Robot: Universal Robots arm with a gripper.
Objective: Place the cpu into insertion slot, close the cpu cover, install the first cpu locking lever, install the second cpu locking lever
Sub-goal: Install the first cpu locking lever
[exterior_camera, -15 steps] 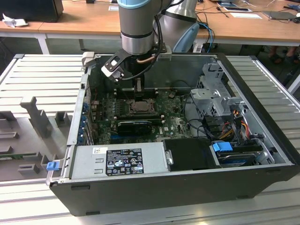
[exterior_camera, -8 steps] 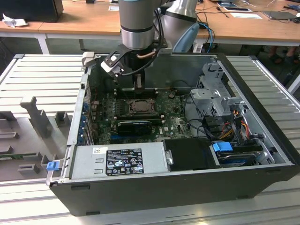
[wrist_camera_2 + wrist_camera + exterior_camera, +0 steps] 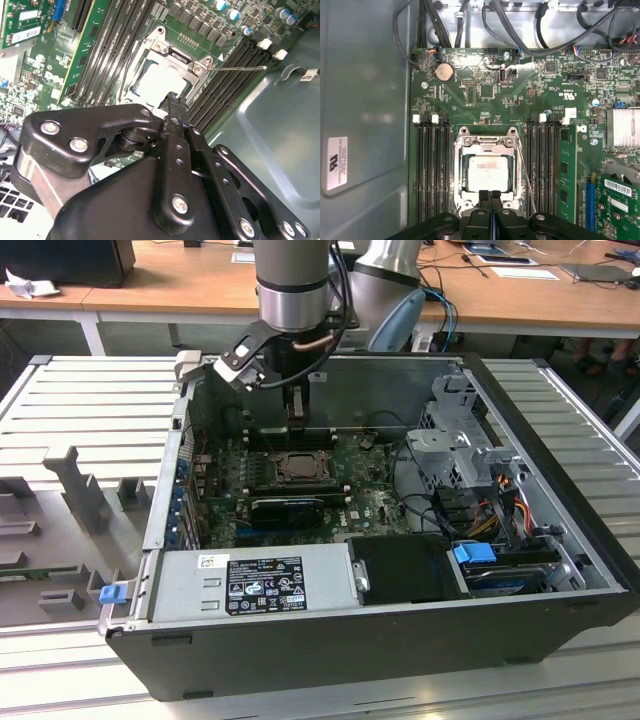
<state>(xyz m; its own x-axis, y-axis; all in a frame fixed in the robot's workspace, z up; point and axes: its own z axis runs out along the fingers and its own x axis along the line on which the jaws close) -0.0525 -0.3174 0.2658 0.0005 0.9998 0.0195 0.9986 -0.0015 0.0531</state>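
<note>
The pale silver cpu (image 3: pixel 487 172) lies flat in the insertion slot (image 3: pixel 300 466) on the green board. Around it sits the silvery cpu cover (image 3: pixel 487 142), down over the chip's edges, with the chip (image 3: pixel 159 82) showing through its window. A thin wire locking lever (image 3: pixel 241 68) sticks out sideways from the socket over the memory slots; in the first wrist view this lever (image 3: pixel 527 176) runs along one side of the socket. My gripper (image 3: pixel 490 194) hangs just above the socket's edge, shut, with nothing between its fingers (image 3: pixel 174 107). In the exterior view the gripper (image 3: pixel 297 418) is a little above the board.
Black memory slots (image 3: pixel 431 170) flank the socket on both sides. A black ribbed card (image 3: pixel 288 508) lies in front of it, then the power supply (image 3: pixel 262 583). Cables and a drive cage (image 3: pixel 462 455) fill the exterior view's right. Case walls (image 3: pixel 160 490) surround the board.
</note>
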